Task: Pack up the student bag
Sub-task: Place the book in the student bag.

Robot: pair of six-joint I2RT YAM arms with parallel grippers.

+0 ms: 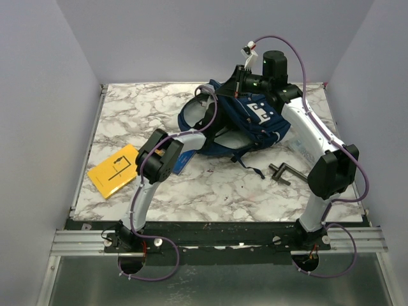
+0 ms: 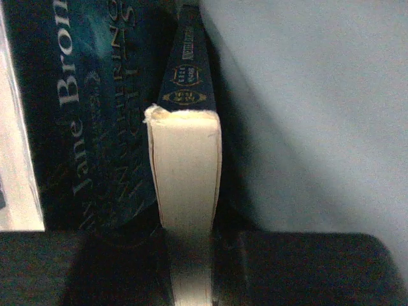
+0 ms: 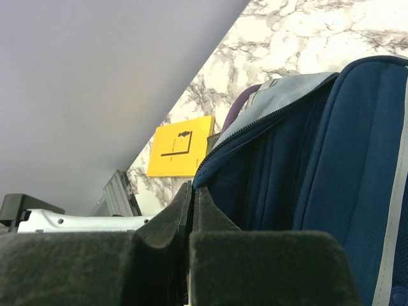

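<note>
The student bag [image 1: 255, 118] is navy blue with grey stripes and lies at the back middle of the table. My right gripper [image 1: 239, 80] is shut on the bag's zipped rim [image 3: 217, 150] and holds the opening up; its pads [image 3: 193, 191] meet on the fabric. My left gripper [image 1: 205, 135] reaches into the opening. In the left wrist view it [image 2: 191, 255] is shut on a dark blue book [image 2: 188, 166], seen edge-on with cream pages. A dark blue cover with white lettering [image 2: 76, 108] lies against its left side. Pale grey lining [image 2: 306, 115] is on its right.
A yellow book [image 1: 115, 169] lies at the table's front left and shows in the right wrist view [image 3: 180, 146]. A black metal handle-like object [image 1: 284, 172] lies right of centre. A light blue item [image 1: 182, 162] sits under the left arm's elbow. Bag straps [image 1: 245, 162] trail forward.
</note>
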